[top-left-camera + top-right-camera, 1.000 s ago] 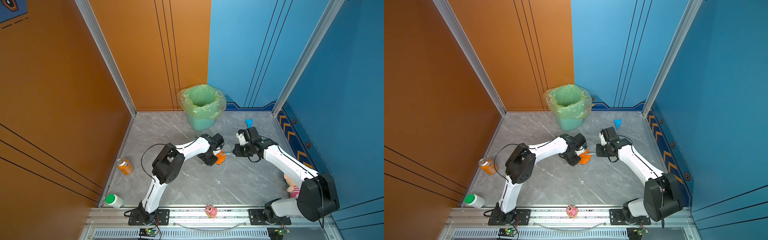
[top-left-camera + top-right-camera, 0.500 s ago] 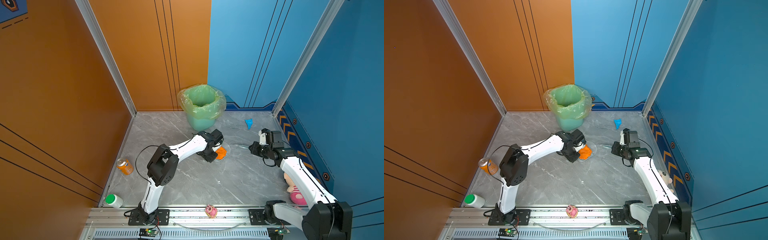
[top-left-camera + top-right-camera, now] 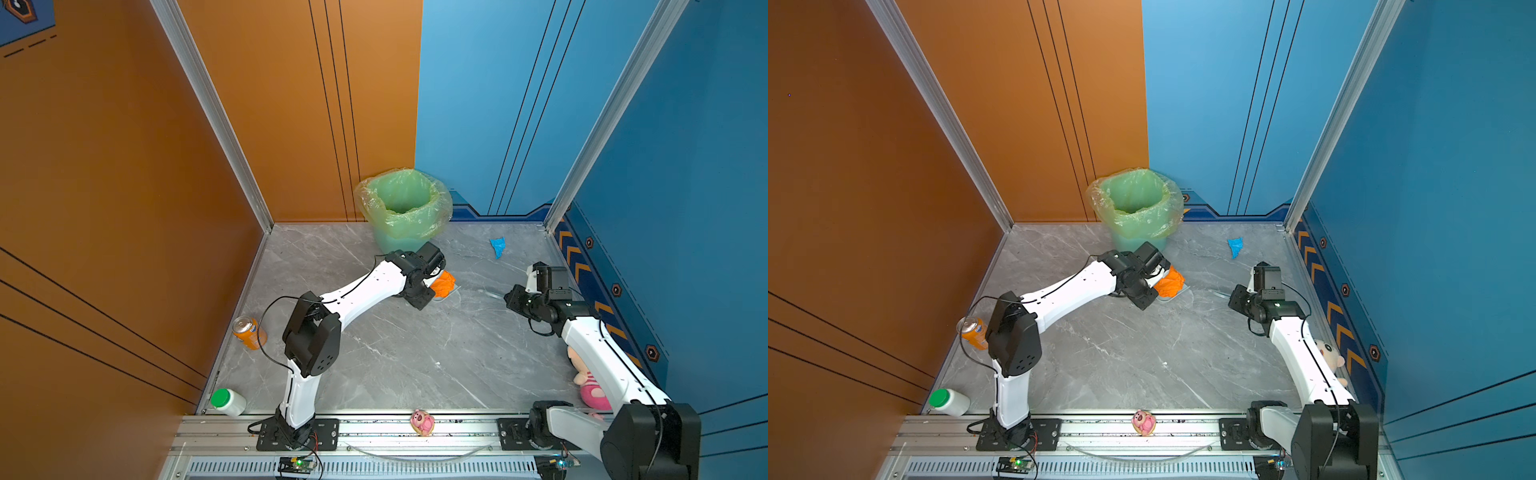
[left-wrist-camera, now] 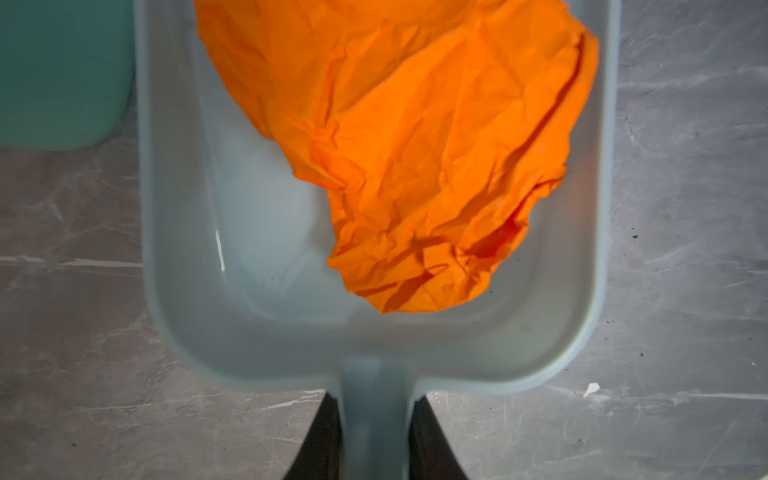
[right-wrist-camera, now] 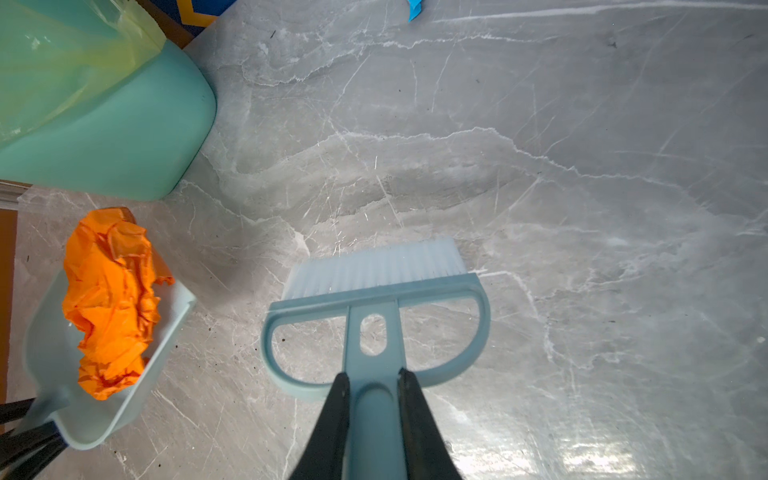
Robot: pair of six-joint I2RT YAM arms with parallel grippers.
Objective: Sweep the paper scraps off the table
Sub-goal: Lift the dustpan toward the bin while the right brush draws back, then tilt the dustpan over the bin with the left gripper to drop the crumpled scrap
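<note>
A crumpled orange paper scrap lies inside the pale blue dustpan. My left gripper is shut on the dustpan's handle. In both top views this scrap sits just in front of the bin, at the left gripper. My right gripper is shut on the handle of the pale blue brush, whose bristles rest near the bare table. It stands well to the right of the dustpan. A blue paper scrap lies alone at the back right, beyond the right gripper.
A green-lined bin stands at the back middle. An orange can and a white bottle with a green cap sit along the left edge. One pink plush lies on the front rail, another by the right wall.
The right arm has drawn the brush away from the dustpan, to the right side of the table. The left arm has shifted the dustpan with the orange scrap slightly back towards the bin.
</note>
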